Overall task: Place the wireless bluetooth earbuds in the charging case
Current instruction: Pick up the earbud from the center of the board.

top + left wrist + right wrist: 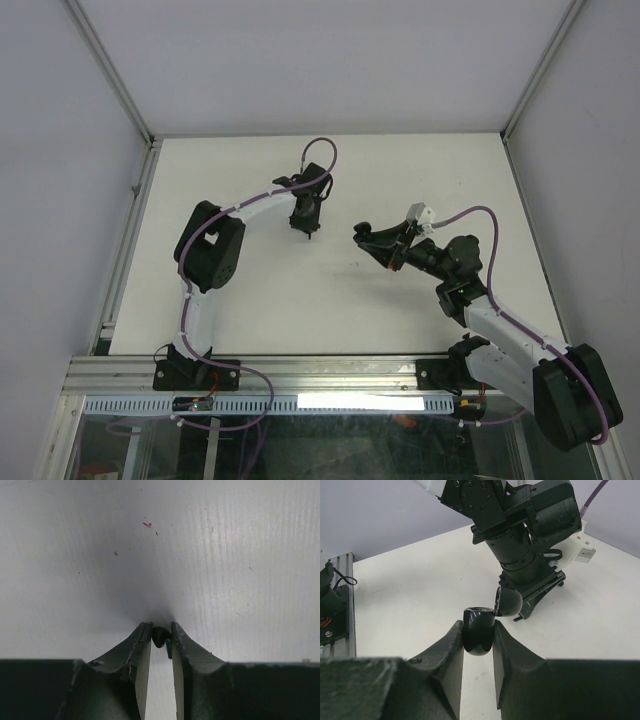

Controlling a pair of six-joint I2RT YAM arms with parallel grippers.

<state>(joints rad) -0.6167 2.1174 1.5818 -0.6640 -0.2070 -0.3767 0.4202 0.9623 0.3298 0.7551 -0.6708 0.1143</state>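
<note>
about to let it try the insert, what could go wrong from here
The black earbud is pinched only at the very tips of the left gripper; it may twist or drop onto the table.
The round charging case is clamped by its curved sides in the right gripper; pushing could roll it.
Its open lid juts out beside the opening and could get bumped.

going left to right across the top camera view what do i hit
left arm → left claw pinching a black earbud → charging case, held in the right claw → right arm
</note>
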